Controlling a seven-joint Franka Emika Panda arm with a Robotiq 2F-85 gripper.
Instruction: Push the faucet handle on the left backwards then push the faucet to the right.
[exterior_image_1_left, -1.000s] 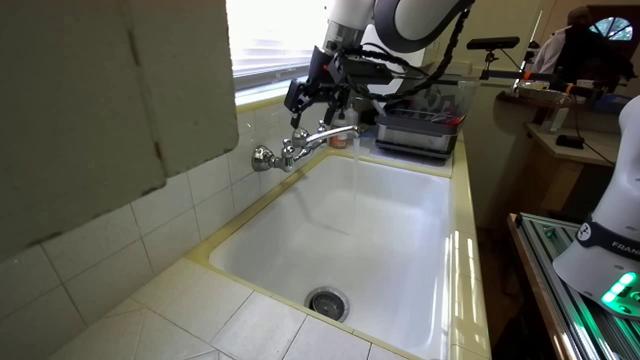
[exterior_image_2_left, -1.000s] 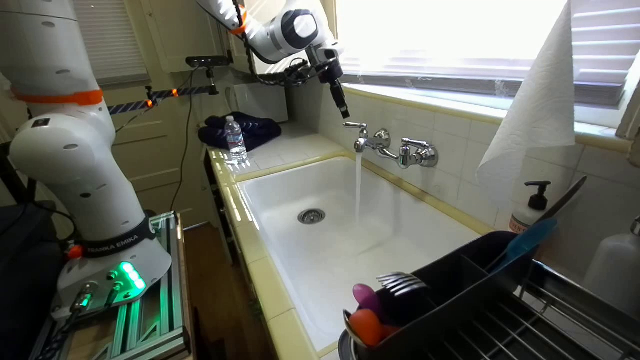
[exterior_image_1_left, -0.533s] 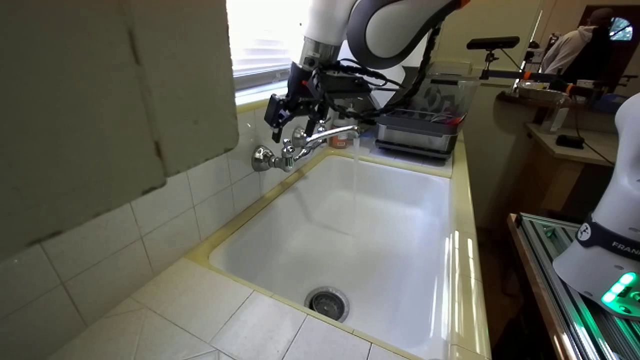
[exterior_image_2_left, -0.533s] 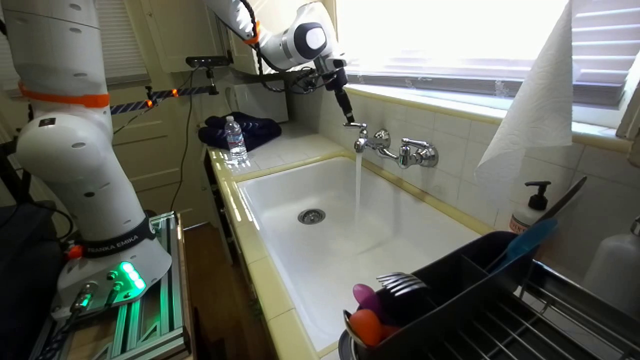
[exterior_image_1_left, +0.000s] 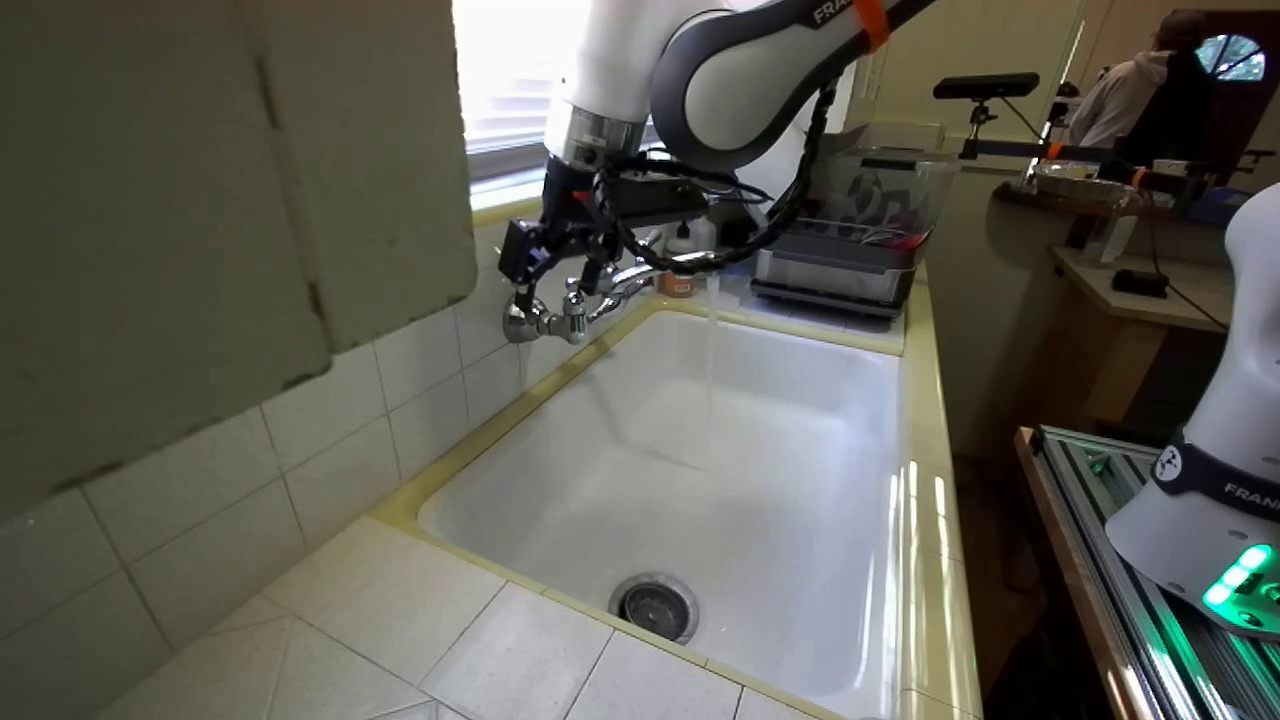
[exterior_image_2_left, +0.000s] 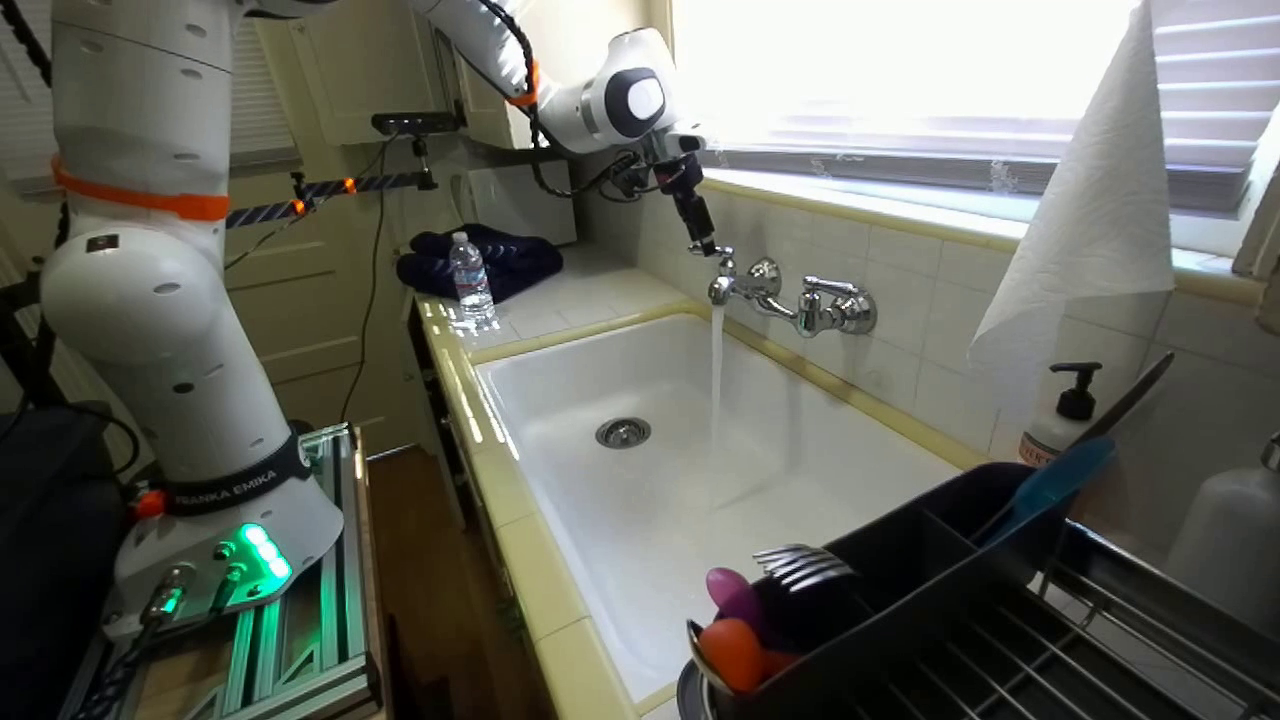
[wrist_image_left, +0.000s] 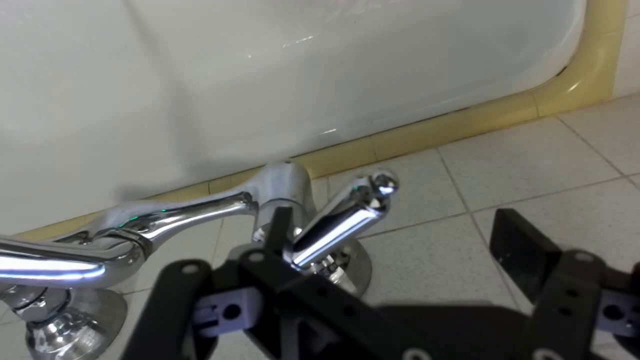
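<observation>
In the wrist view, left to right, the chrome faucet (wrist_image_left: 200, 212) leads to its handle (wrist_image_left: 345, 222), which shows between the widely parted jaws, just beside one of them; whether the two touch, I cannot tell. In an exterior view, a plastic bottle (exterior_image_2_left: 470, 280) stands on the tiled counter (exterior_image_2_left: 600, 285), then water (exterior_image_2_left: 716, 360) streams from the spout (exterior_image_2_left: 718, 291) into the white sink (exterior_image_2_left: 640, 510).

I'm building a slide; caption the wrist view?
Chrome faucet handle seen between the open black fingers, white sink beyond.
</observation>
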